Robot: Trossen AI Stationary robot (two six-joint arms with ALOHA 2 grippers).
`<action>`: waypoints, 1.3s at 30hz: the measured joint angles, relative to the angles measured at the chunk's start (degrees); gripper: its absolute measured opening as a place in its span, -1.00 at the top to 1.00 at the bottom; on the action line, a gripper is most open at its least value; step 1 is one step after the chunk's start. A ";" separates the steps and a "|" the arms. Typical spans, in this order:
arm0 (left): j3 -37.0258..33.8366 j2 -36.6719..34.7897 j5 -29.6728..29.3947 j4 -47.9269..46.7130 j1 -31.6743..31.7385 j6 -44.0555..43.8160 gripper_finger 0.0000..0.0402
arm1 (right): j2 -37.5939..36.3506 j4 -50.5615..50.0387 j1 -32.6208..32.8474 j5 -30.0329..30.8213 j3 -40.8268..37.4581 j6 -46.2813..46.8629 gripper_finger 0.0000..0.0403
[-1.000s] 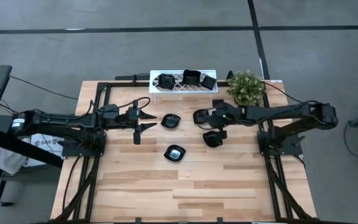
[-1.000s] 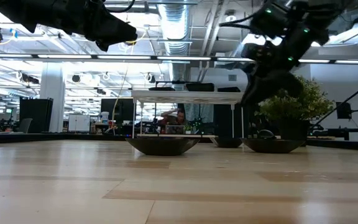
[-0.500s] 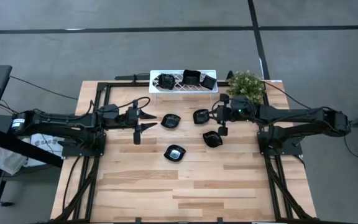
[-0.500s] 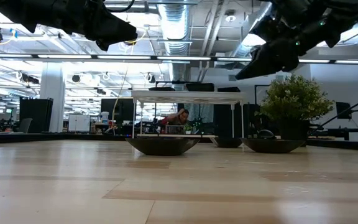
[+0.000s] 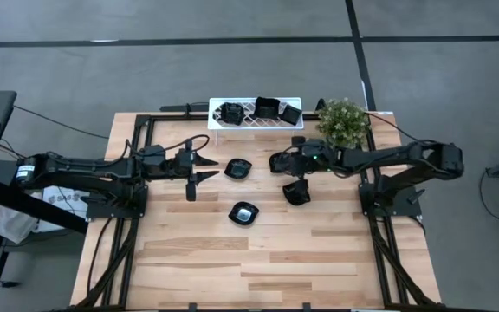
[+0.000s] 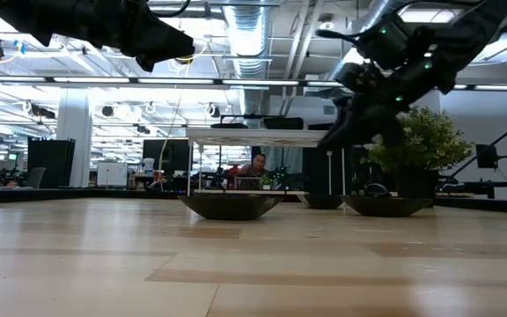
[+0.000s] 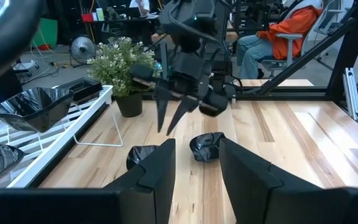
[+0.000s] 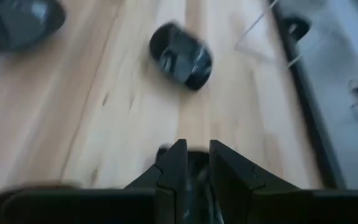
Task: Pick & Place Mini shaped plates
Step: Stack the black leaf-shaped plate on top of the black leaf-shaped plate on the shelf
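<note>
Right gripper (image 5: 277,162) hangs over the middle-back of the table, its fingers drawn to a narrow gap with nothing clamped between them — in its wrist view a dark plate edge peeks just past the fingertips (image 8: 178,163), though contact cannot be judged. Left gripper (image 5: 199,167) hovers on the other side, fingers partly open and empty. Underneath it all, a pale wood-plank table (image 5: 258,251) framed by black rails, standing on a grey floor; the level view looks into a bright open workspace with ceiling ducts and desks, and a person in orange (image 7: 291,28) is seated beyond the table. Now the plates: one mini shaped plate (image 5: 273,162) lies right under the right gripper, a second (image 5: 296,193) sits just nearer the front on that arm's side, a third (image 5: 239,168) rests between the two grippers, and a fourth (image 5: 244,212) sits toward the front centre, well apart from both. At the back edge, a white lattice rack (image 5: 255,113) carries three more dark plates, with a small potted plant (image 5: 343,121) just beside it.
</note>
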 joint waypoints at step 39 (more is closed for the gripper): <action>0.00 -0.02 0.00 1.50 -0.01 -1.51 0.37 | 8.40 -5.38 6.16 9.96 4.07 6.78 0.68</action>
